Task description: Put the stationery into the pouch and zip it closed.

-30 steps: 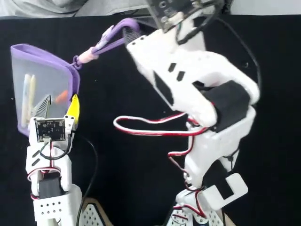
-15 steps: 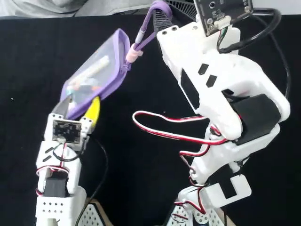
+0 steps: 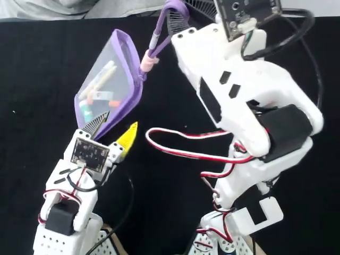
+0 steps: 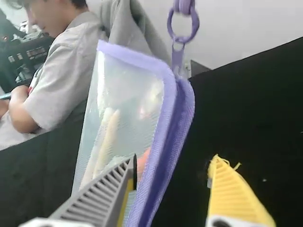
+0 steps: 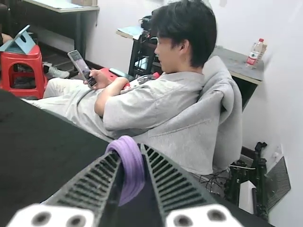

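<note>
Our left arm [image 3: 66, 210] rises from the worktop's near left corner. Our left tool [image 3: 114, 127] is spread, with grey and yellow fingers well apart. Our right arm [image 3: 249, 106] stretches from the near edge to the far edge, raised high. Our right tool [image 3: 178, 11] is clamped on the purple loop [image 5: 130, 165].

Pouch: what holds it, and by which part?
The right end effector holds the pouch by its purple loop; the left end effector stands open at the pouch's lower edge.
</note>
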{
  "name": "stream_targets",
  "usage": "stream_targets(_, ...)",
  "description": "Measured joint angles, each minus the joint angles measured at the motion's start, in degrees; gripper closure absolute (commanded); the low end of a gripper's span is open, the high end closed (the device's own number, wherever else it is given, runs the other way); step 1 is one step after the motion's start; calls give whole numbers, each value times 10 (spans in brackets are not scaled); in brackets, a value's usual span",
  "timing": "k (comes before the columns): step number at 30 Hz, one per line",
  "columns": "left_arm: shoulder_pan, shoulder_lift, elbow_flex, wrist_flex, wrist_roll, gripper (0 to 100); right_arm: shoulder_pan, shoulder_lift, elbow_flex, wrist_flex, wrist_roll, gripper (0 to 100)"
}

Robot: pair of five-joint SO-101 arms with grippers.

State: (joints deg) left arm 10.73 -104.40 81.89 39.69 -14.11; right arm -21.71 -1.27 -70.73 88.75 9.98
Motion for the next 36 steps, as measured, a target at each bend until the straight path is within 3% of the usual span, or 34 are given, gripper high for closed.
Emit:
stream_targets(12, 6, 2, 109, -164, -35, 751, -65, 0, 1, 0, 0, 986)
stream_targets(23, 1, 2, 134, -219, -44, 746, -74, 0, 1, 0, -15, 986)
stream_targets(31, 1, 11, 125, -208, -43, 746, -89, 0, 1, 0, -15, 986)
stream_targets(36, 1, 84, 16, -146, -43, 746, -94, 0, 1, 0, -15, 986)
